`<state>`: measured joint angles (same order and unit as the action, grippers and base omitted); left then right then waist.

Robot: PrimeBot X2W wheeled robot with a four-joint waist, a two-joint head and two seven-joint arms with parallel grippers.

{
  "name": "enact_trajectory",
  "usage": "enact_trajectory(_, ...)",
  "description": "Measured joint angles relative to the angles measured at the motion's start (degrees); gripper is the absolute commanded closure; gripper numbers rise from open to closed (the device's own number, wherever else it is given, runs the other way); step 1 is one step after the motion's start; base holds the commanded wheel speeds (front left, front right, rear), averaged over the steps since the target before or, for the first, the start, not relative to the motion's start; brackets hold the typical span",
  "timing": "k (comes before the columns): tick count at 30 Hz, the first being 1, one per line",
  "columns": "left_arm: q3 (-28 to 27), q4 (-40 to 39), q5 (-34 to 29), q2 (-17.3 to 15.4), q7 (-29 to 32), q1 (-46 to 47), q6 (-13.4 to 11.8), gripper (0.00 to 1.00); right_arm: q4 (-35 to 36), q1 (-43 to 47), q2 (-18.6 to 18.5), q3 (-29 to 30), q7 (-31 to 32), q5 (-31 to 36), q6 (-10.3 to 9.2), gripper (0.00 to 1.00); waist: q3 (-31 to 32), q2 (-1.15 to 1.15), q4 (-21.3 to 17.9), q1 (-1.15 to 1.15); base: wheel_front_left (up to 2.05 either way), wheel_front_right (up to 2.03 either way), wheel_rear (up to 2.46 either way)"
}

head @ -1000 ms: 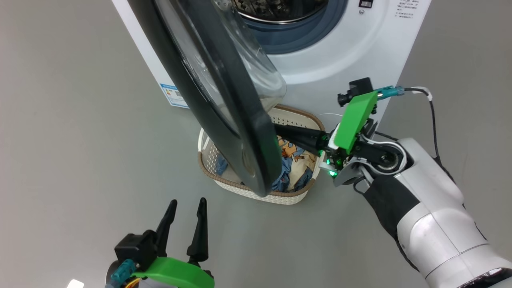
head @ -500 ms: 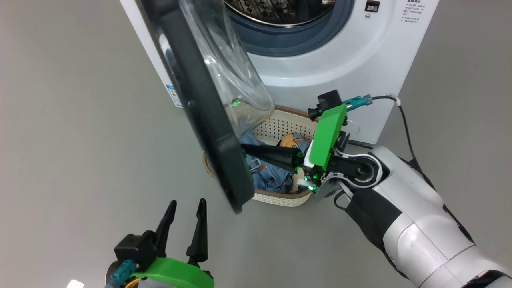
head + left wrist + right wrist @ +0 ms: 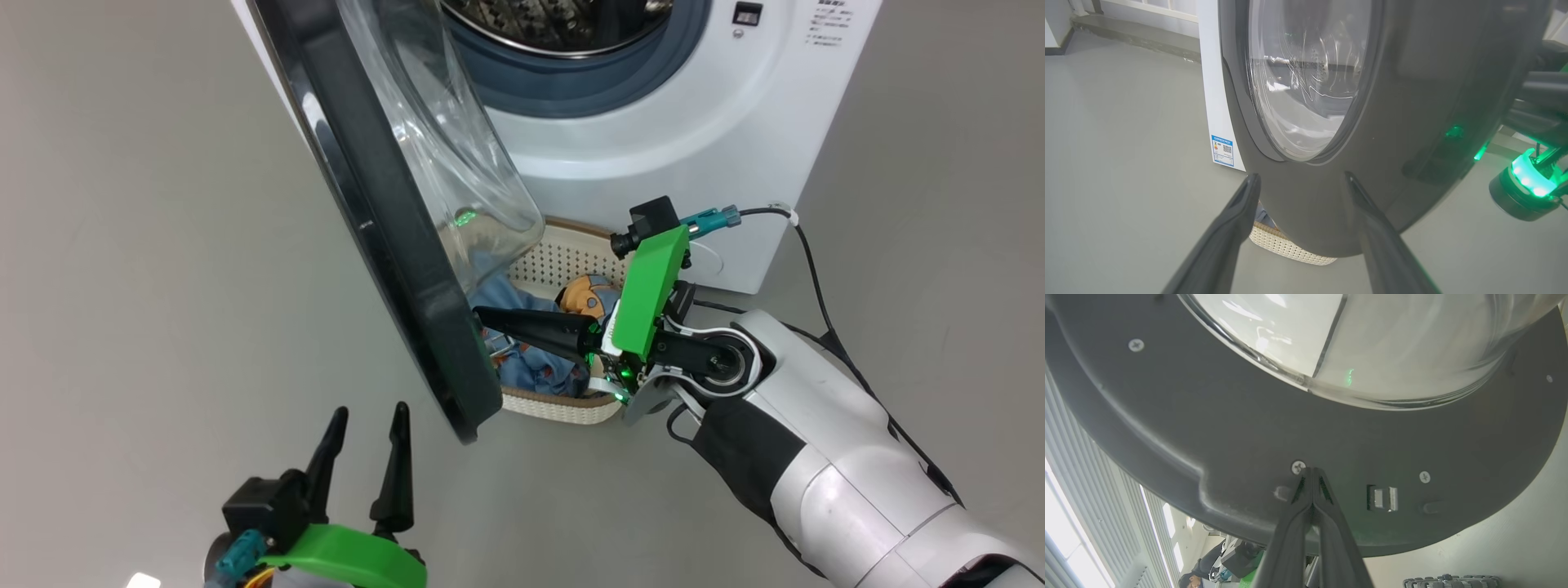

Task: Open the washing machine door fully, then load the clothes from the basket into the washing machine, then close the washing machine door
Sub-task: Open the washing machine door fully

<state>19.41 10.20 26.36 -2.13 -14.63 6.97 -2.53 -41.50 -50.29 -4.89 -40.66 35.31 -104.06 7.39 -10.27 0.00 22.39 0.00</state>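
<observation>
Head cam's up high, staring steeply down at the grey floor (image 3: 122, 245). The big white front-loading washing machine (image 3: 669, 163) runs along the top edge, and its round glossy black door with the bulging clear glass window (image 3: 441, 351) cuts edge-on through the middle. Left wrist cam sits low, looking level past the spread left gripper (image 3: 1301, 175) at that door's outer face from close by, while the right wrist cam is right up against the dark grey inner face, peering along the pinched-together right gripper (image 3: 1311, 470). All three share the door, and the head and left wrist cams both catch the small cream-white perforated plastic basket (image 3: 555, 406).
</observation>
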Motion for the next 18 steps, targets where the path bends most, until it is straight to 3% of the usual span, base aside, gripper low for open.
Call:
enact_trajectory(6,-1.99,0.14,-1.0,-0.02,0.0,-0.99,0.02,0.0,2.37,0.03,-0.64,0.26,-5.34,2.78,0.0,1.0,1.44,0.0,-1.36,0.0,0.0,0.0,0.0)
enact_trajectory(18,-6.2,0.94,-3.44,-0.09,0.0,-4.97,0.76,0.0,15.78,12.11,-12.26,-7.39,-31.89,28.39,0.0,1.0,7.01,0.0,-5.87,0.0,0.0,0.0,0.0)
